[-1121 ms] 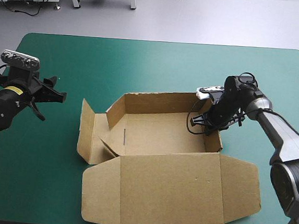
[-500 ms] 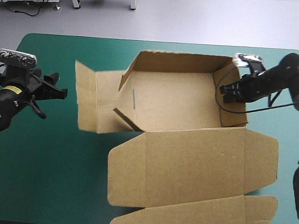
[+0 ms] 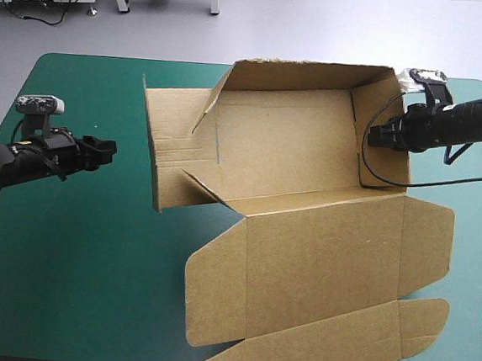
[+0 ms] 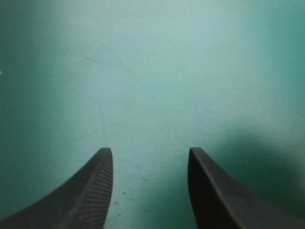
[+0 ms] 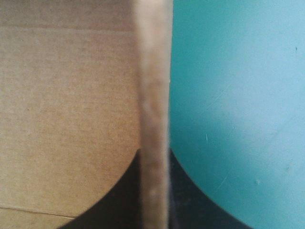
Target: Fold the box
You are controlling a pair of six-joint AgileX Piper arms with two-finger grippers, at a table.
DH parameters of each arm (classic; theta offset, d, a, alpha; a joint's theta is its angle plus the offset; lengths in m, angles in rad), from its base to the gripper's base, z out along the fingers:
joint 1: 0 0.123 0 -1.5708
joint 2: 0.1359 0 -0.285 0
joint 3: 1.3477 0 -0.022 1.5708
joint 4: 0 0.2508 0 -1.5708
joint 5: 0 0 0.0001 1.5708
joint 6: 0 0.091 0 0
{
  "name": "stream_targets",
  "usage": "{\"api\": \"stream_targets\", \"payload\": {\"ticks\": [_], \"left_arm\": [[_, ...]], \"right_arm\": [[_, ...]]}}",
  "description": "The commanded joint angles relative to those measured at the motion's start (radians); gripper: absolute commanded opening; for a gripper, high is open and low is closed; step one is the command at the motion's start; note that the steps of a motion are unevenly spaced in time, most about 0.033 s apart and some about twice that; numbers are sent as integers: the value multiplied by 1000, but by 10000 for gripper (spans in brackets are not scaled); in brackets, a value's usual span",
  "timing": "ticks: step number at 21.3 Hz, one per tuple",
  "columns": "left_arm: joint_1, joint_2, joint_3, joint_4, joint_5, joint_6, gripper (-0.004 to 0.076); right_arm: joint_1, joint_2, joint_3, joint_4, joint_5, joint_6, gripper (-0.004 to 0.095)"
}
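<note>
The brown box (image 3: 286, 151) is an open tray with its walls raised. It sits toward the table's far right, and its far wall reaches the far edge. Its lid (image 3: 326, 264) lies flat toward the front, with the tuck flap at the front right. A side flap (image 3: 171, 153) hangs out on the left. My right gripper (image 3: 378, 135) is shut on the box's right wall. In the right wrist view that wall's edge (image 5: 153, 71) runs straight out from between the fingers of the right gripper (image 5: 155, 153). My left gripper (image 3: 107, 147) is open and well above the cover, left of the box, with only cover ahead of the left gripper (image 4: 150, 152).
The teal-green cover (image 3: 75, 242) stretches across the left and front left of the table. The box's far wall stands at the table's far edge (image 3: 108, 57). The lid's right side lies close to the table's right edge (image 3: 471, 251).
The box has been carried farther away and to the right, with the right gripper on its right wall. The left arm has dropped lower and now points toward the box.
</note>
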Motion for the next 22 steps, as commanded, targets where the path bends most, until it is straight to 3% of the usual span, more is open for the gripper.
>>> {"api": "stream_targets", "payload": {"ticks": [1, 3, 4, 7, 12, 22], "left_arm": [[28, 57, -29, -311, 158, 174, 350], [28, 101, -29, -444, 286, 262, 350], [28, 131, -29, -539, 398, 309, 350], [28, 153, -29, -634, 486, 340, 350], [-23, 154, -29, -664, 488, 330, 351], [-90, 127, -102, -720, 488, 248, 438]], "right_arm": [[3, -45, -31, 82, -49, -1, -25], [14, -45, -31, 82, -61, 11, -25], [35, -45, -31, 77, -76, 23, -25], [87, -45, -31, 32, -129, 50, -25], [191, -44, -31, -81, -263, 131, -25], [191, -27, -31, -127, -284, 217, -24]]}}
